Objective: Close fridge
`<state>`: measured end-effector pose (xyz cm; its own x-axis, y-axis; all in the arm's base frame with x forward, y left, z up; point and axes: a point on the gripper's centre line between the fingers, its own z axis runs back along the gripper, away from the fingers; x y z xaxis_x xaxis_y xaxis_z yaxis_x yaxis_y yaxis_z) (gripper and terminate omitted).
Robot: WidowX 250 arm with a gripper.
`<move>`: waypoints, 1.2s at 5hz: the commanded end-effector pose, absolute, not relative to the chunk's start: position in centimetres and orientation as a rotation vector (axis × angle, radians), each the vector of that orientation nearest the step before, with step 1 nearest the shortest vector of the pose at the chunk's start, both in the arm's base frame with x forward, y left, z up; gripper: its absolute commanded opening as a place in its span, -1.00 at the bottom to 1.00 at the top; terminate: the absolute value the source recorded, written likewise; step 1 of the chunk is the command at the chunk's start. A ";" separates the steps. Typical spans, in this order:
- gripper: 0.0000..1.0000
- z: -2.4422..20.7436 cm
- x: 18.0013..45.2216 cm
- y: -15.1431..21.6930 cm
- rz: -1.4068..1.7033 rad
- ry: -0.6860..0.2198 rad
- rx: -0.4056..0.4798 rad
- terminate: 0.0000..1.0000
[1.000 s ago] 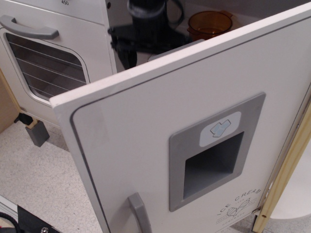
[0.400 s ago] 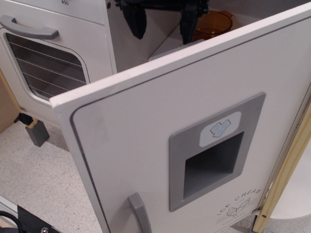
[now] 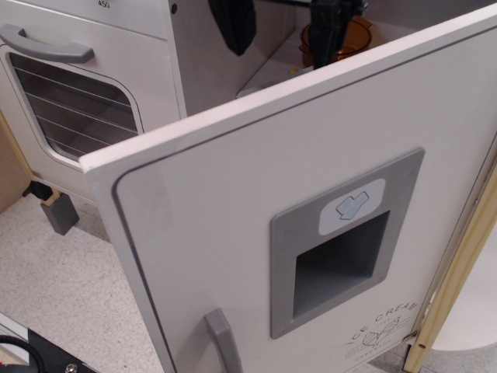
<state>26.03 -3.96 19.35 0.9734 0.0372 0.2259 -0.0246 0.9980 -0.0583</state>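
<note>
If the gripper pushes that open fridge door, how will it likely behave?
The fridge door looks like a stiff, flat panel, so it probably swings without flexing. Its smooth white face may let the gripper slide. Weight cannot be judged.

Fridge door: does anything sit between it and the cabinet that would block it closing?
The hand itself hangs open behind the fridge door, inside its swing path. An amber bowl sits on the shelf inside.
</note>
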 end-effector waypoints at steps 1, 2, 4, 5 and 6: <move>1.00 23.3 26.3 -6.2 -0.032 -0.317 -0.109 -1.00; 1.00 24.0 26.6 -6.7 -0.043 -0.333 -0.115 -1.00; 1.00 24.0 25.8 -7.5 -0.103 -0.313 -0.123 -1.00; 1.00 23.3 25.3 -7.9 -0.113 -0.298 -0.110 -1.00; 1.00 23.0 25.2 -7.9 -0.127 -0.286 -0.115 -1.00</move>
